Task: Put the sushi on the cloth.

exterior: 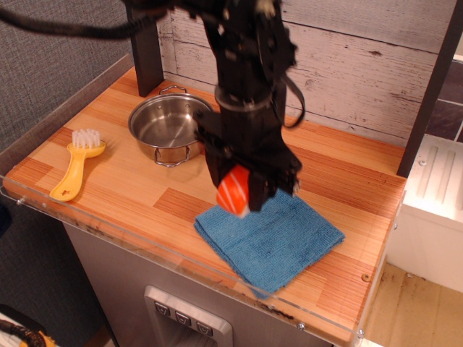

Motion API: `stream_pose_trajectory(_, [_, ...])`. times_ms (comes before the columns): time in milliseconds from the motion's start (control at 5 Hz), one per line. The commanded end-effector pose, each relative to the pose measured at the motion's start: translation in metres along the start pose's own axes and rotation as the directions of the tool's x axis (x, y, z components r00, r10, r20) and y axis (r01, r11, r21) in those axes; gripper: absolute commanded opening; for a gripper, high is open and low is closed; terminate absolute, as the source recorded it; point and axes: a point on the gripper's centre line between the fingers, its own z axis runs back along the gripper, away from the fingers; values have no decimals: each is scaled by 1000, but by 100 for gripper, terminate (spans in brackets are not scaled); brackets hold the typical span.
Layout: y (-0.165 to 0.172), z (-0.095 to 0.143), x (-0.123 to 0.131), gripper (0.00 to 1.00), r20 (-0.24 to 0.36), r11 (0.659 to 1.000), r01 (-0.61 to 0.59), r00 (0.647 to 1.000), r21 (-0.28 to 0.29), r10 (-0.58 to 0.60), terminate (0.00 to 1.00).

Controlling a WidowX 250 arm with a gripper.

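My black gripper (242, 189) is shut on the sushi (234, 191), an orange piece with pale stripes and a white base. It holds the sushi just above the near-left part of the blue cloth (278, 238), which lies flat on the wooden counter at the front right. The arm hides the cloth's far corner.
A steel pot (168, 126) stands at the back left of the counter. A yellow brush with white bristles (76, 163) lies at the left edge. A dark post (145, 50) rises behind the pot. The counter (347, 181) has a clear plastic rim along its front.
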Motion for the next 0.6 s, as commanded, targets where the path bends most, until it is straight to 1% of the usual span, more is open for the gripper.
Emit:
stream_pose_trajectory(0, [-5, 0, -4, 0, 10, 1000, 24, 1000, -6, -24, 0])
stream_pose_trajectory(200, [-10, -2, -1, 100, 2, 999, 39, 999, -3, -39, 0])
stream_pose_trajectory(400, [-11, -4, 0, 100, -7, 999, 32, 999, -5, -32, 0])
